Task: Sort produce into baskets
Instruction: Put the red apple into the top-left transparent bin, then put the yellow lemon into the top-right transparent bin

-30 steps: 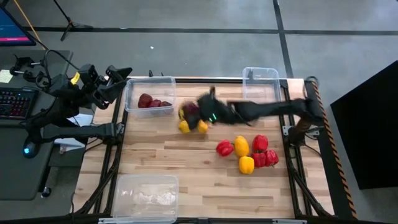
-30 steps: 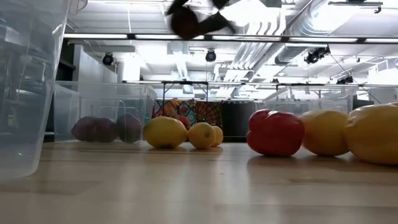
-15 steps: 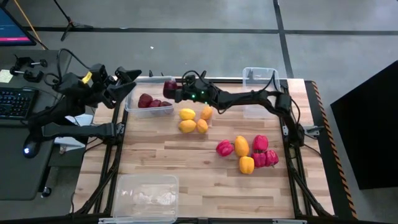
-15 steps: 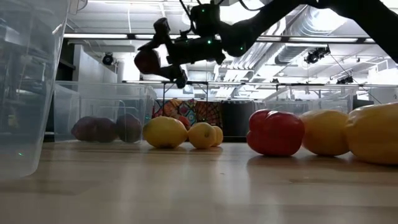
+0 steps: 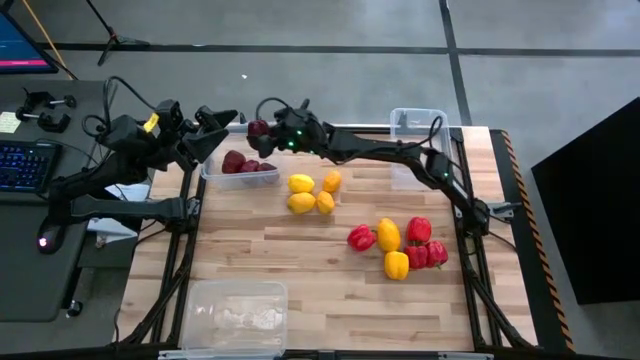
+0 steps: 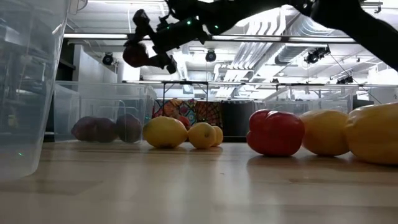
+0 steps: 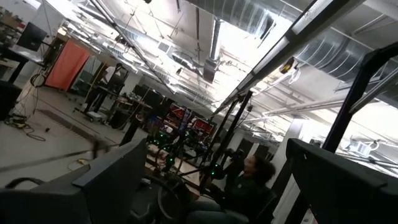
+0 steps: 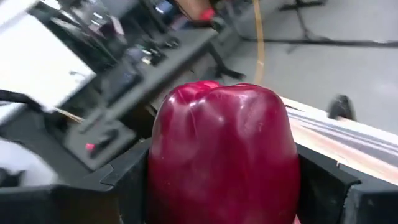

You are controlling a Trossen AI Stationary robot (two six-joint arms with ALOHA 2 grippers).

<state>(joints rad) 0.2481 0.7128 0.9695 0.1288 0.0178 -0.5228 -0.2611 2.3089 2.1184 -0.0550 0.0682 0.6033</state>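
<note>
Right hand grips maroon fruit above basket edge.

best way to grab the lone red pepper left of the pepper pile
Probably from straight above. The red pepper lies on the table with open wood on its left but a yellow pepper against its right, so close the fingers across its near and far sides.

Wooden table: produce, baskets

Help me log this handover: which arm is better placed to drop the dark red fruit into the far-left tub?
Right. Its end effector already grips the fruit above that tub's edge. The left end effector sits off the table, holding nothing.
</note>
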